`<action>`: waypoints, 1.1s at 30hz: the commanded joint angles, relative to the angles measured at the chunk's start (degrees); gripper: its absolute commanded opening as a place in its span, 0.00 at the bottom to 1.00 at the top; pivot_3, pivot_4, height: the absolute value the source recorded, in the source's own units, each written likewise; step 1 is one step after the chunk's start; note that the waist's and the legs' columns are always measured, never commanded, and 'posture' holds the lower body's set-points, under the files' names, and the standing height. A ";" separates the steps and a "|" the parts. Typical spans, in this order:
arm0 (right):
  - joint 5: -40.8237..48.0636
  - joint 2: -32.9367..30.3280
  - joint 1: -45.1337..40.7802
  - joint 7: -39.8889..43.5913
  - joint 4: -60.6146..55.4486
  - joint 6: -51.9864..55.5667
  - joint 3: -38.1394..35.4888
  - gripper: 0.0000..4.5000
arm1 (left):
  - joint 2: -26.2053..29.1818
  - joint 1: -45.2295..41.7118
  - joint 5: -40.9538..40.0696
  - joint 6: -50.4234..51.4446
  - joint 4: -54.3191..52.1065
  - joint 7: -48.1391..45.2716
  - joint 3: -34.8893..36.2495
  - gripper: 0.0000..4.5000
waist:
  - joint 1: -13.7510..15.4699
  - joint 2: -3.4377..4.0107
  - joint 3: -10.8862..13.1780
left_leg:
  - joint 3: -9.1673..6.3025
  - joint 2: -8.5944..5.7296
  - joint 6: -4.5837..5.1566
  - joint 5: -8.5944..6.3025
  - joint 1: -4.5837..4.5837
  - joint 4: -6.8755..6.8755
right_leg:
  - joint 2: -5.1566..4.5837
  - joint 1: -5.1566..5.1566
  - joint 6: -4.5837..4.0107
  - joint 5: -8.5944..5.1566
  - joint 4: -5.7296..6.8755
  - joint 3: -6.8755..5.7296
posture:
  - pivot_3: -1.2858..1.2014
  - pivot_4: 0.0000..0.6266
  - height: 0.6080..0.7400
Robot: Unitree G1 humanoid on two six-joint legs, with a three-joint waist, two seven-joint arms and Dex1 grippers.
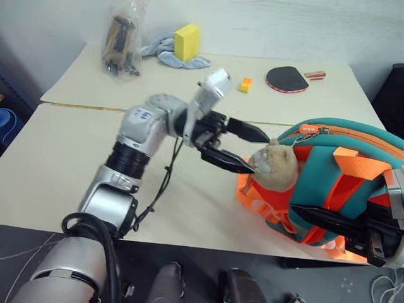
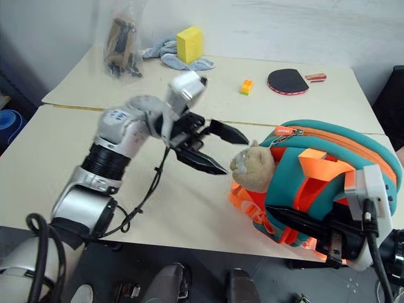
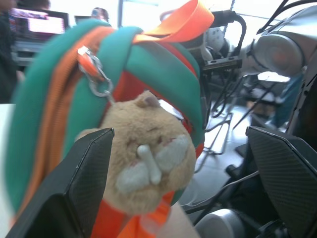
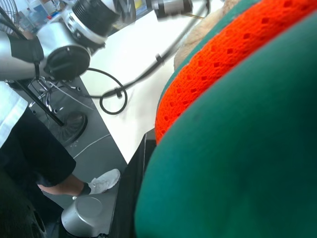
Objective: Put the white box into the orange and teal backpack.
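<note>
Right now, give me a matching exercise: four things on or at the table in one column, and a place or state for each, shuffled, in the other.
1. left gripper
2. yellow sponge block
3. table tennis paddle
4. plush bear

A. resting on a light blue cloth
B. hanging on the front of the orange and teal backpack
C. open, fingers spread beside the bear
D. lying flat at the far right of the table

Pairs: 1-C, 2-A, 3-D, 4-B

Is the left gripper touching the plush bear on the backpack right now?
Apart. In the right eye view, table shows between the open left gripper and the plush bear on the orange and teal backpack.
</note>
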 commanded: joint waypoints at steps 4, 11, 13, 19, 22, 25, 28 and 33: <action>1.11 0.73 1.02 -0.81 -1.66 -2.09 -1.09 0.00 | -6.56 1.16 8.36 -7.32 -0.33 9.74 -1.38 0.99 | -0.07 0.03 -0.02 | -0.02 0.01 -0.02 0.02 0.01 -0.05 | 0.03 0.00 0.00 0.00 -0.01 -0.01 | 0.52 0.24 1.00; 0.79 1.82 1.72 -1.88 -1.91 -4.00 -0.05 0.00 | -7.41 2.16 8.34 -5.45 -1.30 11.63 0.22 0.55 | -0.06 0.04 -0.02 | -0.07 0.01 -0.04 0.03 -0.01 -0.04 | 0.01 0.00 0.00 0.00 -0.01 -0.09 | 0.52 0.24 1.00; 0.51 1.91 1.73 -1.96 -1.83 -4.40 0.32 0.00 | -7.24 2.45 8.68 -5.68 -1.22 11.51 0.04 0.41 | 0.01 0.04 -0.02 | -0.10 0.01 -0.04 0.03 -0.01 -0.04 | 0.01 0.02 0.00 0.00 -0.02 -0.12 | 0.52 0.24 1.00; -1.43 2.10 3.12 -0.49 -1.15 -4.49 -0.95 0.00 | -3.66 1.91 9.60 -7.03 0.64 8.67 1.03 0.11 | -0.03 0.04 -0.02 | -0.15 0.01 -0.05 0.04 -0.01 -0.04 | 0.00 0.05 0.00 0.00 -0.04 -0.19 | 0.52 0.24 1.00; -2.09 2.35 5.14 2.10 0.66 -4.07 -5.10 0.00 | 0.63 -1.49 10.98 -9.84 7.70 6.94 3.58 0.09 | -0.10 0.05 -0.02 | -0.18 0.01 -0.09 0.06 -0.01 -0.06 | 0.01 0.05 0.00 0.00 -0.04 -0.24 | 0.52 0.24 1.00; -2.94 2.65 7.28 5.01 1.99 -3.85 -8.60 0.00 | 4.05 -4.65 12.88 -15.15 16.14 4.74 5.14 0.09 | -0.28 0.05 -0.02 | -0.23 0.01 -0.08 0.06 -0.01 -0.08 | 0.02 0.06 -0.01 0.00 -0.06 -0.32 | 0.52 0.24 1.00; -5.31 3.10 9.10 7.65 2.96 -3.93 -10.56 0.00 | 7.41 -6.43 17.06 -22.54 24.82 2.95 4.97 0.09 | -0.38 0.05 -0.02 | -0.24 0.00 -0.06 0.05 -0.01 -0.14 | 0.01 0.07 -0.01 0.00 -0.14 -0.37 | 0.52 0.24 1.00; -10.48 4.35 9.14 10.09 4.61 -5.40 -9.60 0.00 | 6.81 -0.49 22.91 -30.48 27.40 1.09 1.07 0.09 | -0.47 0.06 -0.03 | -0.27 0.00 -0.06 0.05 -0.03 -0.21 | -0.02 0.06 -0.01 0.00 -0.12 -0.40 | 0.52 0.24 1.00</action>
